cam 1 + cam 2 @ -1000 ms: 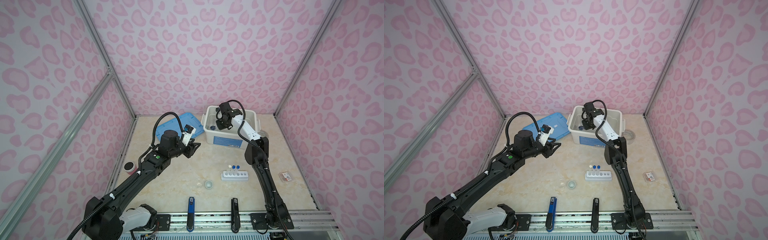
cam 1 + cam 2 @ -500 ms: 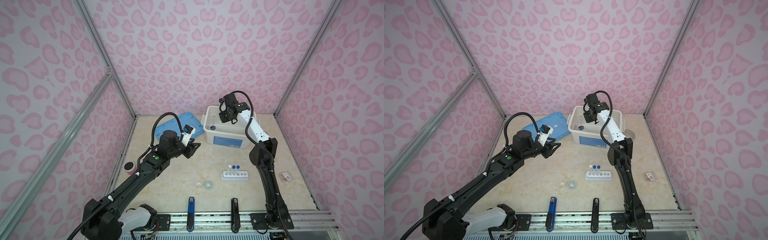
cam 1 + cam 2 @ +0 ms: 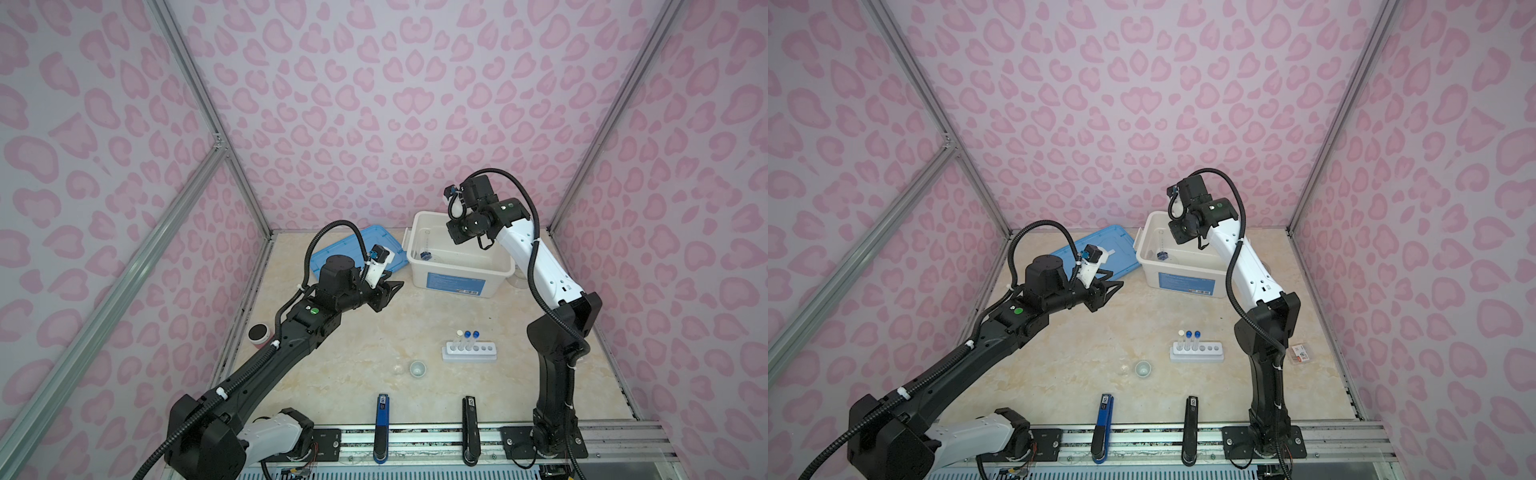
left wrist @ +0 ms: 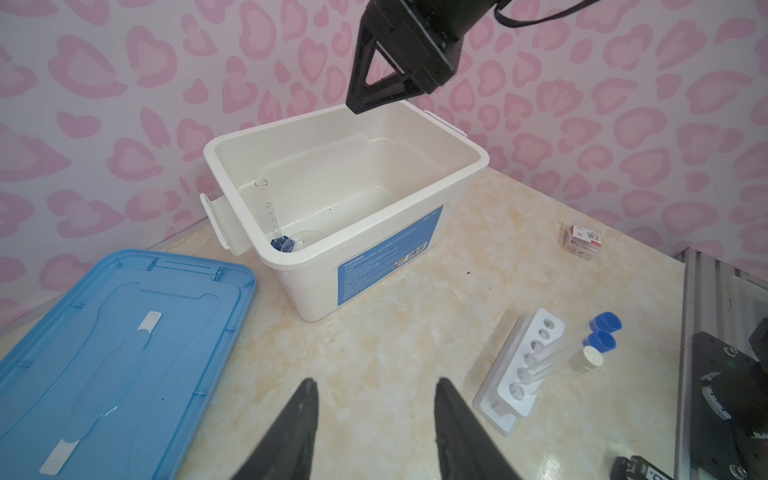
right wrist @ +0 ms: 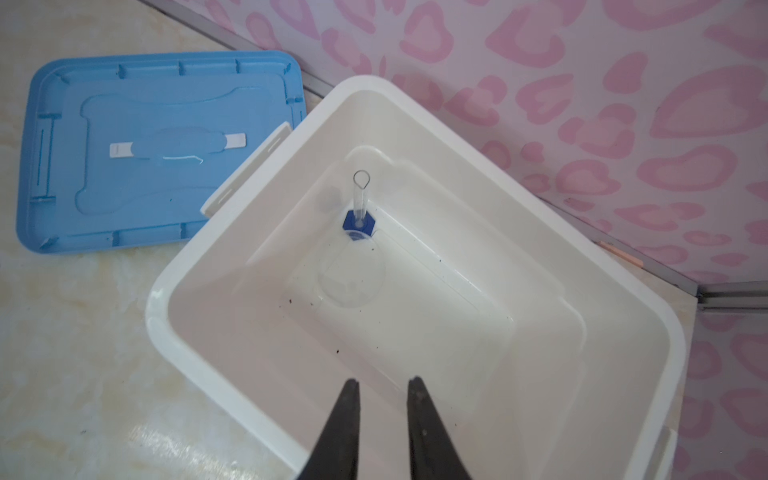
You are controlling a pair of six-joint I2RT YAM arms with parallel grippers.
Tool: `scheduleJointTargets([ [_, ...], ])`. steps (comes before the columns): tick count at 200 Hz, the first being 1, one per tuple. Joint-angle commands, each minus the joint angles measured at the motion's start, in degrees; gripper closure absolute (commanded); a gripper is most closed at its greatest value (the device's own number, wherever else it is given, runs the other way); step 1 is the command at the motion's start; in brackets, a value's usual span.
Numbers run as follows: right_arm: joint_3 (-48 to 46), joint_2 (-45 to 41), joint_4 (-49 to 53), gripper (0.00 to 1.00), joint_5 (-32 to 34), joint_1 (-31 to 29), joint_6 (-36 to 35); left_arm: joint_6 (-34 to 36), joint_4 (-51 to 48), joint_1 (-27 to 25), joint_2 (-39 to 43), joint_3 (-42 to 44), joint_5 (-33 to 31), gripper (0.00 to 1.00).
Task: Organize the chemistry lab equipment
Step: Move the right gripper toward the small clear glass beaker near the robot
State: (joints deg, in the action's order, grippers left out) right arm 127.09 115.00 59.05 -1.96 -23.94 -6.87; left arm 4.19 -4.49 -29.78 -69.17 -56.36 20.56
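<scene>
Both top views show the marbled tabletop (image 3: 365,332) I work on, with the white storage bin (image 3: 461,267) standing open at its far side. The bin's blue lid (image 5: 166,104) lies flat on the table just beside it, underside up.

My right gripper (image 5: 384,379) hangs above the bin's opening, pointing down into it. Its jaws stand a little apart with nothing between them. My left gripper (image 4: 376,382) hovers over bare table near the lid and the bin, jaws partly open and likewise empty.

The white six-hole rack (image 3: 469,354) sits on the table nearer my bases, well apart from the bin. A pink jar with a black lid (image 3: 258,334) stands at the table's left edge.

Inside the bin, a clear round dish (image 5: 351,274) lies flat on the floor. Three thin clear tubes (image 3: 467,340) stand in the rack's holes at one end, one white-capped and two blue-capped; the other three holes are open.

A tiny blue-based cylinder (image 5: 359,203) stands in the bin right at the dish's edge; whether they touch I cannot tell. A small white cup (image 3: 417,369) stands upright on the table near the rack.
</scene>
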Motion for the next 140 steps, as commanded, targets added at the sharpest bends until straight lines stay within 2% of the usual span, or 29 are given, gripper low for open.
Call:
scheduleJointTargets([
  [1,-9.8,-6.6,-2.3,0.75,0.4,-2.9,-2.4,1.1,2.0,0.3,0.2,0.1,-0.7,0.52],
  [22,-17.7,-12.8,-3.9,0.72,-0.1,-6.8,-2.2,0.3,2.4,1.6,1.0,1.1,0.1,0.53],
  [57,-23.3,-16.4,-2.4,0.69,-3.5,-14.0,-2.5,-3.1,3.6,5.7,3.2,4.3,2.9,0.53],
  [106,-24.6,-12.5,0.8,0.62,-9.9,-21.1,-2.7,-7.5,3.3,11.9,11.7,12.1,3.3,0.53],
  [140,-28.6,-9.0,1.6,0.58,-9.8,-25.4,-4.1,-9.0,2.5,15.1,16.2,15.0,3.7,0.53],
])
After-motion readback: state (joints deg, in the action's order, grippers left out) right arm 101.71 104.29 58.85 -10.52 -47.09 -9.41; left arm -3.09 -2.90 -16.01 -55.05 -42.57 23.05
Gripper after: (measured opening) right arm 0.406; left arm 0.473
